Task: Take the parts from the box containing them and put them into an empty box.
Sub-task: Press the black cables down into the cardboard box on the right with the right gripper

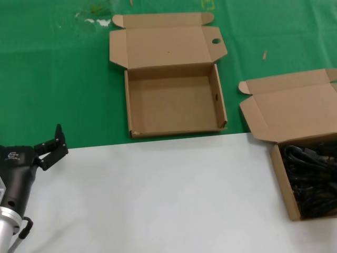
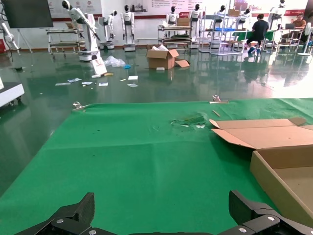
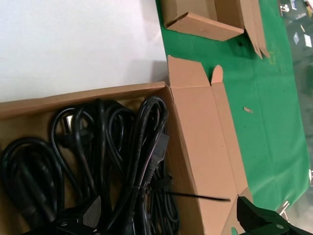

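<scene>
On a table half green mat (image 1: 63,79), half white sheet (image 1: 158,200), before a glossy hall floor (image 2: 44,107), the left gripper (image 1: 51,149) idles spread wide, the right gripper (image 3: 166,215) hangs wide-spread above the cords (image 3: 98,156) in their box (image 1: 287,126), beside the empty box (image 1: 174,116).

Overhead head view; two low wrist views

The left tool (image 1: 51,149) has black angular fingers with silver screws, a black wrist and a silver forearm.

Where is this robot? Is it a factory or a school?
Probably a robot lab or training hall. Behind the green table stand other white robots in a row, metal shelving, cardboard boxes and a person at a desk.
</scene>
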